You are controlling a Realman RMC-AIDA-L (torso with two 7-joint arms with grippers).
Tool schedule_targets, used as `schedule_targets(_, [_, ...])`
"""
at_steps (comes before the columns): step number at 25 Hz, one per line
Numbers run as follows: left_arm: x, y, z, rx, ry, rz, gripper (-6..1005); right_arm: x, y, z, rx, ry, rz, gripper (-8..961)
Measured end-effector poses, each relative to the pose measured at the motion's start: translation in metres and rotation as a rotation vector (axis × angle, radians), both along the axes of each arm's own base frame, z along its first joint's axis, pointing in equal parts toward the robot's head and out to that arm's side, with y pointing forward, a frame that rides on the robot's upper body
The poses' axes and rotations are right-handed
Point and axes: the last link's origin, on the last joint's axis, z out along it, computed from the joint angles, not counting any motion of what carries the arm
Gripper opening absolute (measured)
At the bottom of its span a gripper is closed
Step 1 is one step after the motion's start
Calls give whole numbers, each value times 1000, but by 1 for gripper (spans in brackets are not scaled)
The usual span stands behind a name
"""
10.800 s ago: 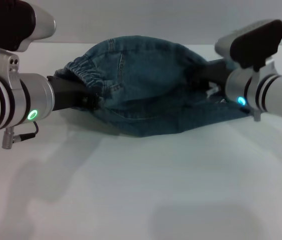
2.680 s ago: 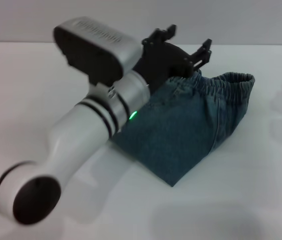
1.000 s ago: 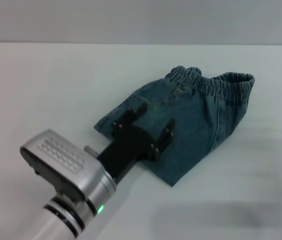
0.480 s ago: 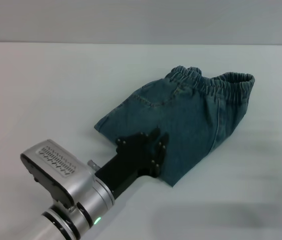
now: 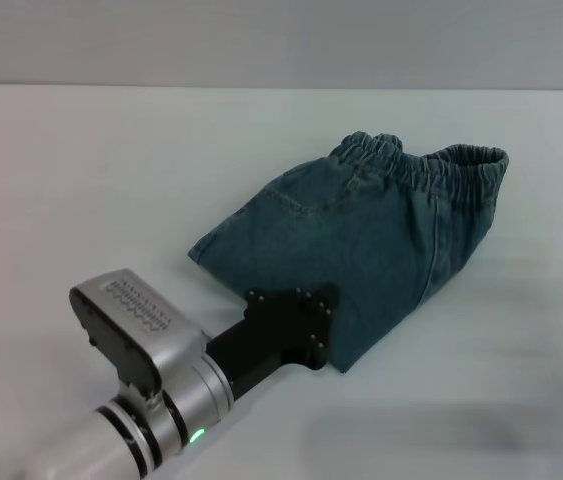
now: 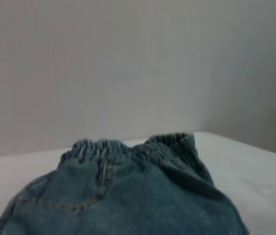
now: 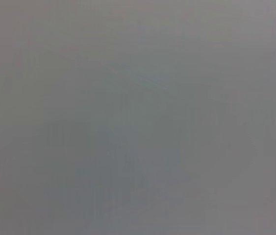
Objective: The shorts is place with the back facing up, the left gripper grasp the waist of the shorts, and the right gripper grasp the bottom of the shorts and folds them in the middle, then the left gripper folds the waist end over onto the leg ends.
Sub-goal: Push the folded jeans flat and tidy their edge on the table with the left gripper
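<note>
White table (image 5: 81,180) against a grey wall carries the folded denim shorts (image 5: 361,240) right of centre, elastic waist (image 5: 421,165) on the far side, folded corner nearest the robot. Left gripper (image 5: 306,325) lies at that near corner, shorts ahead of it; it is nearly shut. Left wrist view shows the waist gathers; right gripper is unseen, its wrist view blank grey.

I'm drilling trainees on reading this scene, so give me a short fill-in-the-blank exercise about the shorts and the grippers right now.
1. The folded shorts are made of blue ____.
2. The elastic waistband lies at the pile's ____ edge from the robot.
3. The ____ gripper sits at the pile's near edge.
4. The shorts rest on a ____ table.

Missing words: denim; far; left; white
</note>
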Motion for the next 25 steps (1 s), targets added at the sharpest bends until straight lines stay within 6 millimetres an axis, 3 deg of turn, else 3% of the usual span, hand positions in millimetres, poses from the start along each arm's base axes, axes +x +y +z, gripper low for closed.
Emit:
schedule_targets(7, [-8,21,3,-21,22,59,1,-3,1,-1,3,12,5,43])
schedule_targets(17, [-22,60,28,80,55,124,8,-7,0,-2,9,29,8,42])
schedule_targets(25, [-14,88,38,117,69,106,13,-8,3,-3,-2,30,10,42])
